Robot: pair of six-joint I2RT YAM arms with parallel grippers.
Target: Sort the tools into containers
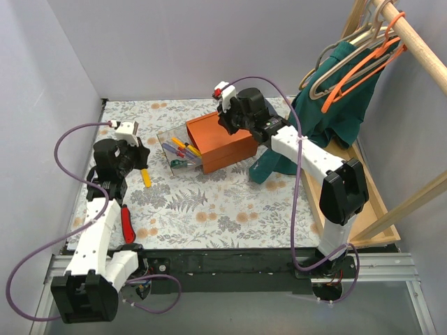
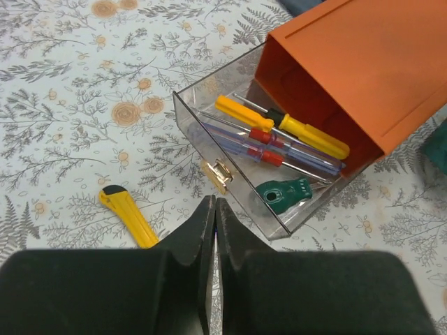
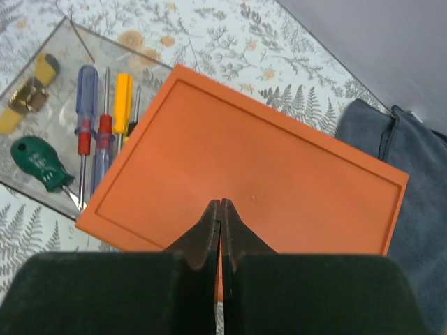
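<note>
When checking tool positions, find screwdrivers [image 2: 279, 143] grouped inside clear box [image 2: 192, 129], partly under tipped orange box [image 1: 220, 139]. Locate yellow-handled tool [image 2: 129, 216] on table [image 1: 209, 209] near clear box, red-handled tool [image 1: 128, 223] beside left arm [image 1: 98, 237]. Read left gripper [image 2: 214, 209] as fingers together; right gripper [image 3: 221, 209] likewise, over orange box.

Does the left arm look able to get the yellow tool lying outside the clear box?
Probably yes: the yellow tool lies uncovered close beside the left gripper, though its jaws are shut.
</note>
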